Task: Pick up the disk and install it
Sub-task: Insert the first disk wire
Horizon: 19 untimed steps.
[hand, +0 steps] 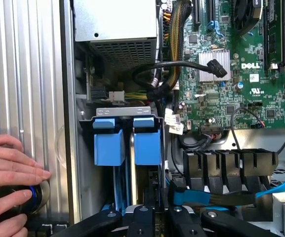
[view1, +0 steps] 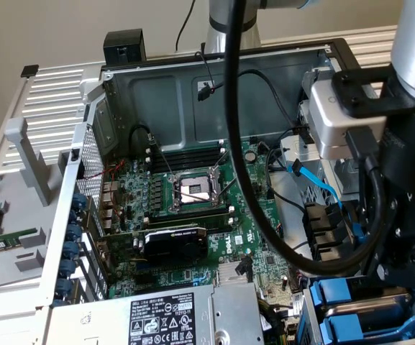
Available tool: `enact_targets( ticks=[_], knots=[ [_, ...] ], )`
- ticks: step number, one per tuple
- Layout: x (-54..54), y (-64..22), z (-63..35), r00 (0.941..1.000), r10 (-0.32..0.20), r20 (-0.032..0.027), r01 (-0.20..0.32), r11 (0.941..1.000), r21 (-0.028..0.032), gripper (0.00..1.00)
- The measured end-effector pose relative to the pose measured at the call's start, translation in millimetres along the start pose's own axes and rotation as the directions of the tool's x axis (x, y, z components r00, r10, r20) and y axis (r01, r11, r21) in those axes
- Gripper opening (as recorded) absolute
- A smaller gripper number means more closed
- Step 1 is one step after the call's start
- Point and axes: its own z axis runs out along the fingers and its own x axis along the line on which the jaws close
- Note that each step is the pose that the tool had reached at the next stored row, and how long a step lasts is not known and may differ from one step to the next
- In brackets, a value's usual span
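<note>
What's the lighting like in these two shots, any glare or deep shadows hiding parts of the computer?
Exterior view: even light on the motherboard, a glint on the processor socket, the robot arm at the exterior view's right a dark mass. Wrist view: the ribbed metal panel shines pale, the hand against it is brightly lit, the recess beside the power supply lies in shadow.
</note>
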Motion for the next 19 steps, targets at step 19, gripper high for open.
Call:
enact_targets(
  ticks=[19],
  knots=[
    [-0.1, 0.8, -0.1, 1.0000, 0.000, -0.0001, 0.000, 1.0000, 0.0003, 0.17]
  ],
)
